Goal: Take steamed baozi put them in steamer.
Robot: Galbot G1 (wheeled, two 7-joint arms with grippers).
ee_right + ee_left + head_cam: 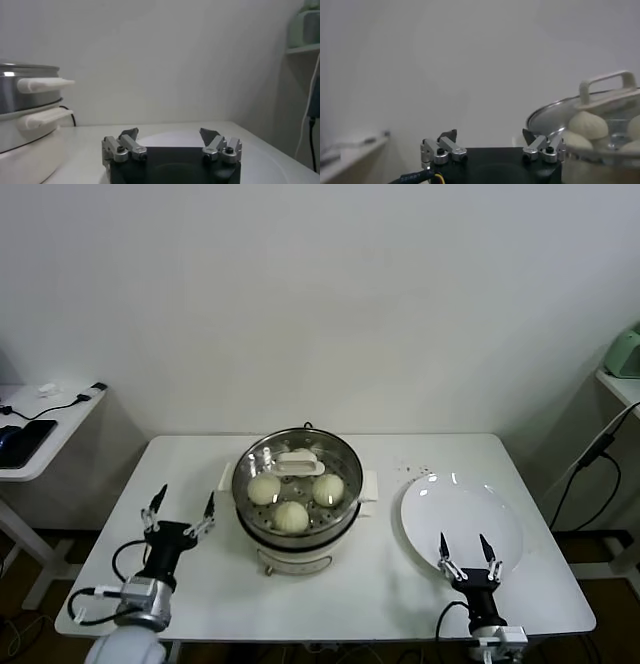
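Note:
The steamer [345, 479] is a shiny steel pot on a cream base in the middle of the table. Three baozi show inside it: one at left [264, 488], one at front [291, 516], one at right [328, 489]. A glass lid with a white handle [299, 463] lies over the pot, and a fourth bun is not clearly seen. My left gripper [181, 505] is open and empty to the left of the steamer. My right gripper [466, 551] is open and empty over the near edge of the white plate [465, 509]. The left wrist view shows baozi [588, 124] under the lid.
The white plate at the right of the table holds nothing. A side table with a cable and a dark device [22, 440] stands at far left. A green appliance [625, 352] sits on a shelf at far right, with cables hanging below.

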